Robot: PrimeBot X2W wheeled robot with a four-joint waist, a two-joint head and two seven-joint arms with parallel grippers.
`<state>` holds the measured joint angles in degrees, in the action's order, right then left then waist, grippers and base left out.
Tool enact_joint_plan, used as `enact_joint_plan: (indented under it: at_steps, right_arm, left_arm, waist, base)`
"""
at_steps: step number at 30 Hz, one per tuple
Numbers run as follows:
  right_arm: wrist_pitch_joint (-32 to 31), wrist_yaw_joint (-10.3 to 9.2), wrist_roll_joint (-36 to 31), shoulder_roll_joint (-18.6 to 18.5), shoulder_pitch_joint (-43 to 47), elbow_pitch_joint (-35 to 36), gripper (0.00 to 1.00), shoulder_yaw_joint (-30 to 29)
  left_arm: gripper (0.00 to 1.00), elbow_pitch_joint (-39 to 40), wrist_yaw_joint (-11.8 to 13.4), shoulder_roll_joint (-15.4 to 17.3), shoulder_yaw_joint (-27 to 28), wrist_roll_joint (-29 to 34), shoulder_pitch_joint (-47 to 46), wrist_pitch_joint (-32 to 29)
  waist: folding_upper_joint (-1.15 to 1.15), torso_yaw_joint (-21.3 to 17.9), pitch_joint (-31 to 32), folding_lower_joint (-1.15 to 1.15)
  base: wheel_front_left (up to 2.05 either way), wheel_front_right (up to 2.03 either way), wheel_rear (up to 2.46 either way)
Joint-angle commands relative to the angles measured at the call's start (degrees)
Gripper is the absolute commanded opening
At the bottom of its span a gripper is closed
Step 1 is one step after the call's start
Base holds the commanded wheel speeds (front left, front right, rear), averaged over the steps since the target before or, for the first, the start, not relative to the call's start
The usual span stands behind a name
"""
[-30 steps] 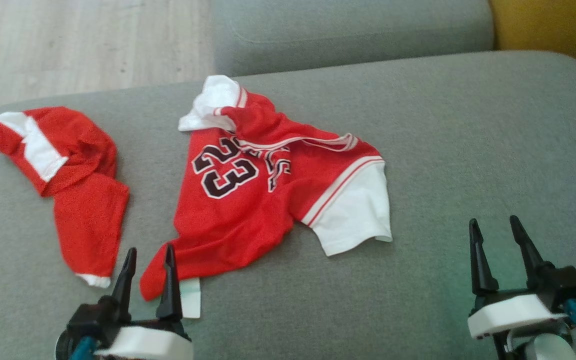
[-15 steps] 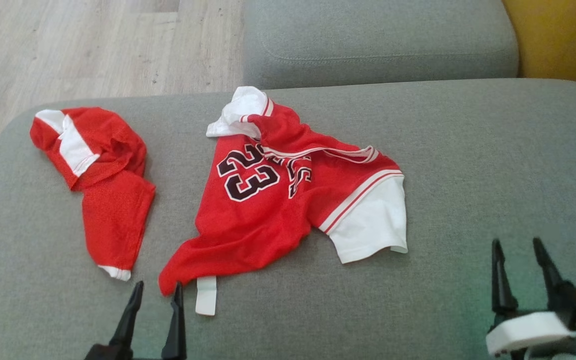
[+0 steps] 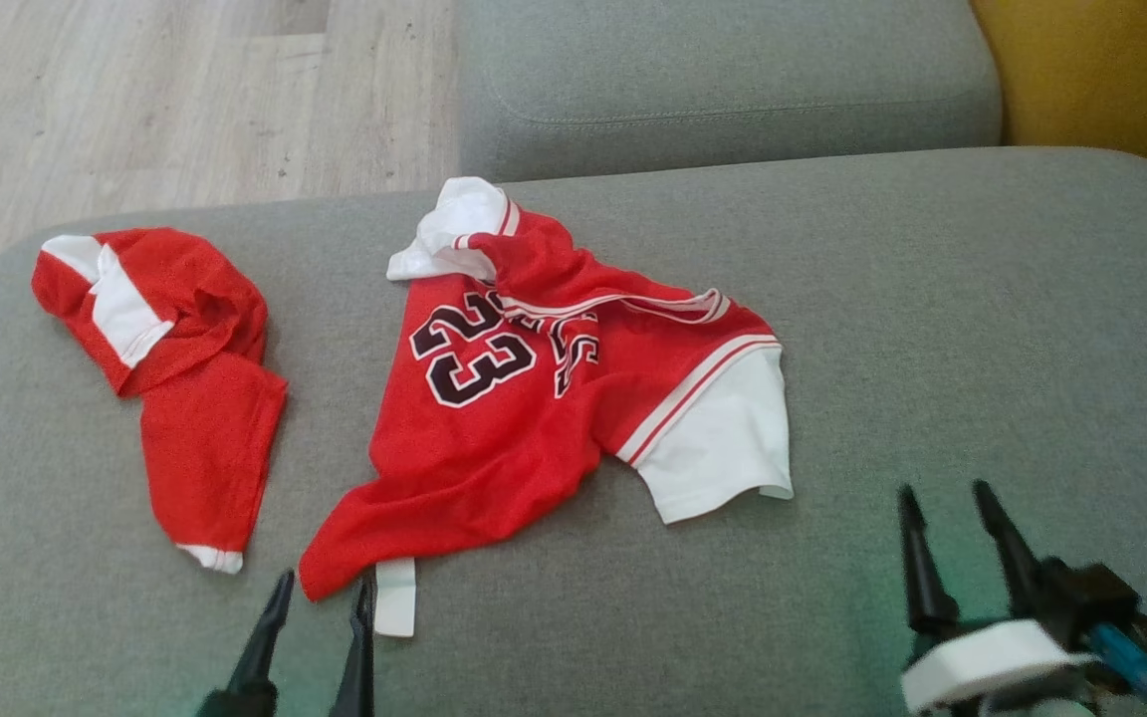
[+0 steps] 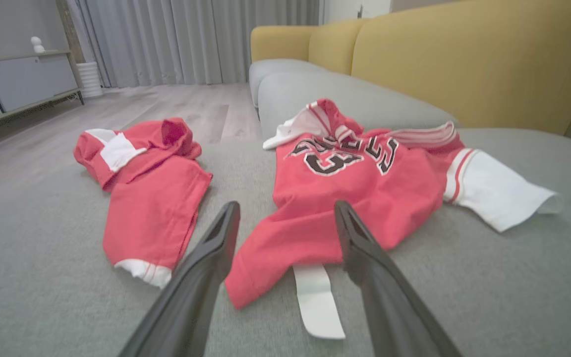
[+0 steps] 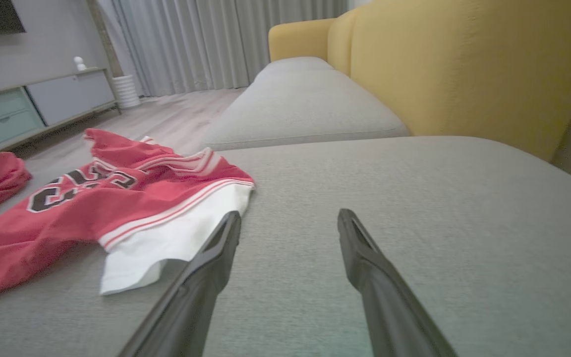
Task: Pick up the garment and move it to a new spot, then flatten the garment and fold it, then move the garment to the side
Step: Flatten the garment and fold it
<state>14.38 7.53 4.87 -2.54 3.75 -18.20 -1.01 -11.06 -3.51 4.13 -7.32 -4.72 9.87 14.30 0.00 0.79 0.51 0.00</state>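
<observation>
1. While both arms sit low over the grey sofa (image 3: 932, 299), the jersey (image 3: 524, 418) lies crumpled mid-cushion, its 23 facing up and a white sleeve (image 3: 723, 448) spread rightward.
2. Empty, the left gripper (image 3: 326, 588) has its fingers (image 4: 365, 263) spread wide at the jersey's near corner, beside the white tag (image 3: 395, 597); whether they touch it I cannot tell.
3. Likewise the right gripper (image 3: 943, 490) holds nothing, fingers apart over bare cushion, right of the sleeve.
4. Red shorts (image 3: 185, 398) lie left of the jersey, apart from it.

Tapered black jaws join a white wrist housing (image 3: 982, 665) with blue cable (image 3: 1118, 664).
</observation>
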Motion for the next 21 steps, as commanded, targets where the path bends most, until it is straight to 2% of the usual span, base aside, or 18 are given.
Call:
enact_joint_plan:
  at_steps: [1,8,13,21]
  right_arm:
    - [0.6,-0.04,1.1,-0.3,-4.1,1.4,1.0,3.0]
    - [-7.4,-0.04,5.6,-0.3,-10.4,1.0,1.0,9.0]
    - [-13.8,-0.04,4.9,-0.3,-13.1,-1.6,1.0,10.7]
    - [-15.8,-0.04,6.2,-0.3,-15.4,-5.2,1.0,11.3]
  left_arm:
    - [1.0,0.0,0.7,-0.2,1.4,1.3,-1.5,0.7]
    - [1.0,-9.5,2.0,0.8,0.8,2.9,-5.2,-1.3]
    - [1.0,-14.1,2.3,1.1,0.6,3.2,-10.1,-1.0]
    - [1.0,-19.3,3.1,1.5,0.3,3.4,-15.0,-0.3]
  waist:
    - [0.0,-0.2,0.0,0.0]
    - [0.0,-0.8,-1.6,0.0]
    - [0.0,-0.4,-3.7,0.0]
    - [0.0,-0.3,-6.1,0.0]
  base:
    - [0.0,0.0,0.0]
    - [0.0,0.0,0.0]
    - [0.0,0.0,0.0]
    - [0.0,0.0,0.0]
